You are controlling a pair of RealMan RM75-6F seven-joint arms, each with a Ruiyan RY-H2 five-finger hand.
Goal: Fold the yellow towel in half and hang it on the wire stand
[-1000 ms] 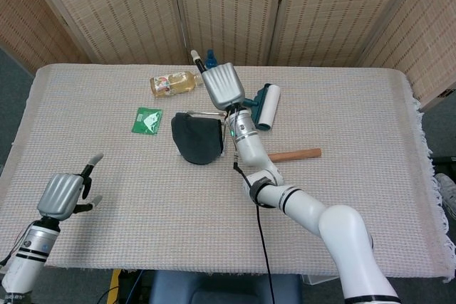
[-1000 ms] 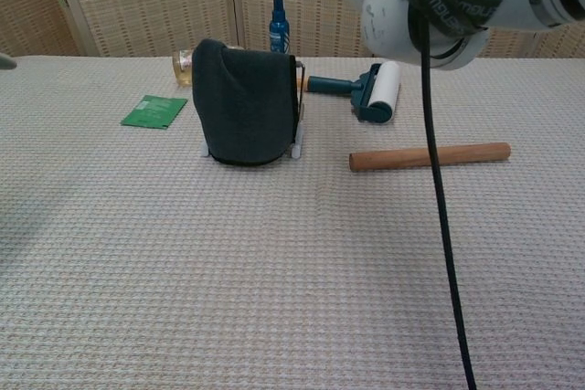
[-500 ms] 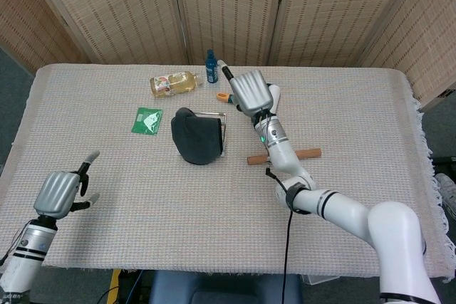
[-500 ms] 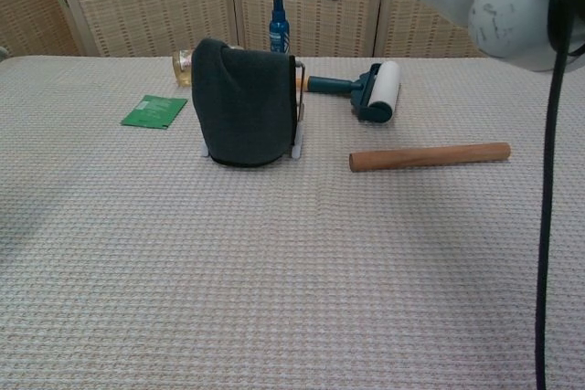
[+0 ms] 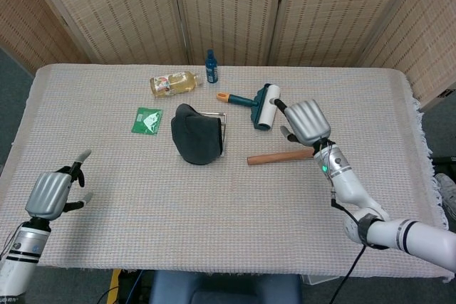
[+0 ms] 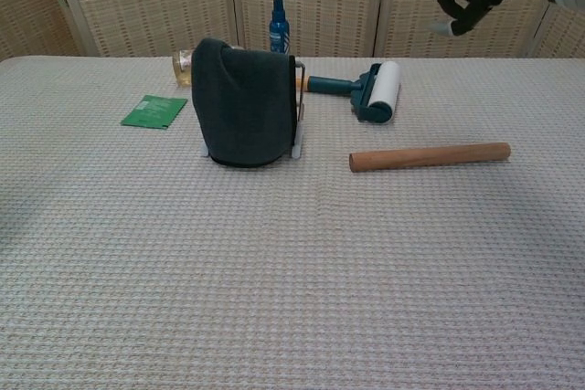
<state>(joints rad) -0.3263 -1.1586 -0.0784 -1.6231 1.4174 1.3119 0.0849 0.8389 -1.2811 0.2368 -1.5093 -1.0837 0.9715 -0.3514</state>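
Head and chest views of a two-arm rig at a table (image 5: 214,197). The towel (image 6: 242,102) hangs folded over the stand (image 6: 296,116), near the middle of the table; it reads dark grey in both views, not yellow, so whether it is the towel the task names cannot be settled here. Judged from how it lies, the hanging step looks done.

Risks. The towel sits mostly to one side of the stand, covering all but the wire edge on the roller's side; an uneven drape of this kind could slide off if the stand is bumped. The right hand (image 5: 307,122) hangs above the dowel (image 5: 280,156) and near the roller (image 5: 262,105); a low sweep toward the stand could knock either one into it. A loose, thin wire frame would probably tip easily under a sideways push.

Hands. The right hand is raised clear of the table, touches nothing and holds nothing; in the chest view its fingers (image 6: 457,6) are apart and bent loosely downward. The left hand (image 5: 48,194) is at the near left edge, well apart from the towel, holding nothing, with fingers partly spread. A bottle (image 5: 174,83), spray bottle (image 5: 211,66) and green packet (image 5: 147,119) lie behind and beside the stand.
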